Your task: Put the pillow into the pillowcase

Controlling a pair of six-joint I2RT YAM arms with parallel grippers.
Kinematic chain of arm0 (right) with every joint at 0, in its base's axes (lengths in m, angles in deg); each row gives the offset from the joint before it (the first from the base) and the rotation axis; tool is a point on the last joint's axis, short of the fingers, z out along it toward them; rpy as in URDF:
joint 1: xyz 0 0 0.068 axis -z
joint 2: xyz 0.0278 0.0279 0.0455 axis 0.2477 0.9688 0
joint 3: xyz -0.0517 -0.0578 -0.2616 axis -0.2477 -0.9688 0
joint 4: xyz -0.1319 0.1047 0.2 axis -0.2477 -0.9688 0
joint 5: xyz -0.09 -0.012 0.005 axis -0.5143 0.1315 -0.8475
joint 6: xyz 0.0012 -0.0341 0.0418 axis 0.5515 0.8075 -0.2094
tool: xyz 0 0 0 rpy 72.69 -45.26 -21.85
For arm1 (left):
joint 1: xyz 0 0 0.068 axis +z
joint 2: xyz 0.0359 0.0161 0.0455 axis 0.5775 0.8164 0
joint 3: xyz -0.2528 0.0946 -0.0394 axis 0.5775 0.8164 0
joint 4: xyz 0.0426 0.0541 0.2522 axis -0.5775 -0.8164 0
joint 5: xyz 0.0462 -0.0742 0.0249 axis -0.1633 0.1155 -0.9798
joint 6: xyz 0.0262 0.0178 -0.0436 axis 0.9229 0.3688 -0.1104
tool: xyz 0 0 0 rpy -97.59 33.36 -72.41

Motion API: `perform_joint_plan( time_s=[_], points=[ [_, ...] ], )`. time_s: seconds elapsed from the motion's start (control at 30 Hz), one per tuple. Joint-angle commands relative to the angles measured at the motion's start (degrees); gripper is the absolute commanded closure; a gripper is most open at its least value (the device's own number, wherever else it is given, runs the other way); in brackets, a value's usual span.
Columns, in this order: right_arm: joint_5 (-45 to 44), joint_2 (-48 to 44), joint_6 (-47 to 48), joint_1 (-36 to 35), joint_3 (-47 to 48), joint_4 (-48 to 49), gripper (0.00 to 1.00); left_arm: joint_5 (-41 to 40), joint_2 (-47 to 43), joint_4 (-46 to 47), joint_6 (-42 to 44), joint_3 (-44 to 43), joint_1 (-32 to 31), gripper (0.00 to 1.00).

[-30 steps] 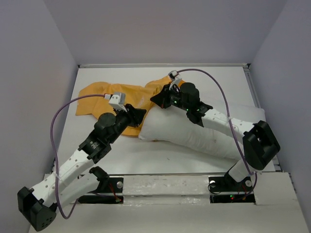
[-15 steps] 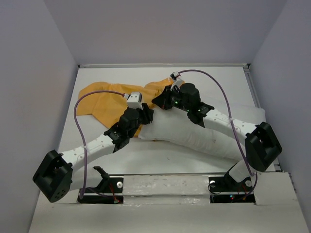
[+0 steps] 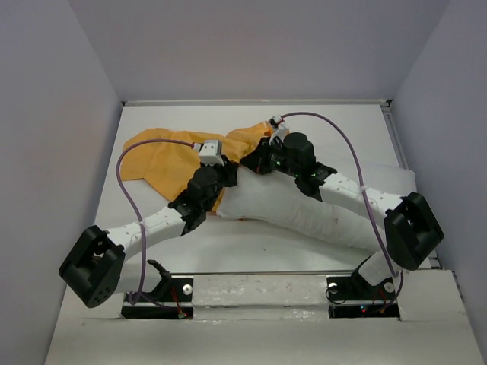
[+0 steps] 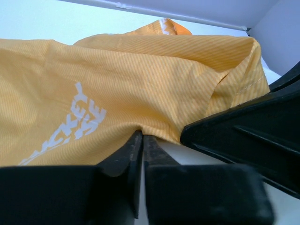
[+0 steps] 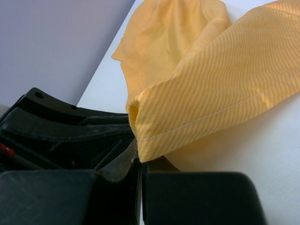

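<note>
The orange-yellow pillowcase [image 3: 163, 156] lies crumpled at the back left, its open edge over the left end of the white pillow [image 3: 304, 213]. My left gripper [image 3: 227, 176] is shut on a fold of the pillowcase [image 4: 117, 89] at the pillow's back-left corner, jaws together [image 4: 142, 137]. My right gripper [image 3: 251, 160] is shut on the stitched hem corner of the pillowcase [image 5: 211, 98], jaws together [image 5: 139, 159]. The two grippers sit almost touching. The pillow's white fabric shows under the hem [image 5: 267, 145]. The Mickey print shows in white lettering [image 4: 70, 126].
The pillow stretches to the right under my right arm [image 3: 358, 194]. The back wall edge [image 3: 259, 102] and side walls close in the table. The right gripper's black body [image 4: 243, 136] fills the right of the left wrist view.
My left arm has reached forward and to the right, bringing its gripper onto the pillowcase edge beside the right gripper. The right gripper has stayed almost in place with the hem.
</note>
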Motion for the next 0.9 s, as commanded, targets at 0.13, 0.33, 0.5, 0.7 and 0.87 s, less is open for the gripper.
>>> perform_joint_plan(
  time_s=[0.13, 0.33, 0.5, 0.7, 0.87],
  points=[
    [-0.8, -4.9, 5.8, 0.2, 1.1, -6.7, 0.4, 3.6, -2.2, 8.1, 0.2, 2.0, 3.7, 1.0],
    [0.2, -10.6, 17.7, -0.3, 0.9, -24.2, 0.14, 6.6, -6.9, 7.6, -2.4, 6.5, 5.2, 1.0],
    [-5.0, -10.9, 27.4, -5.8, 2.6, -35.4, 0.08, 10.4, -8.2, 7.6, -4.3, 8.3, 6.1, 1.0],
    [-21.6, 2.3, 35.4, -12.7, 12.5, -45.5, 0.04, 13.7, -10.1, 7.3, -5.1, 8.1, 6.3, 1.0],
    [-33.9, 10.1, 33.6, -13.4, 16.7, -43.5, 0.72, 15.6, -12.2, 5.8, -6.0, 9.9, 6.4, 1.0]
  ],
)
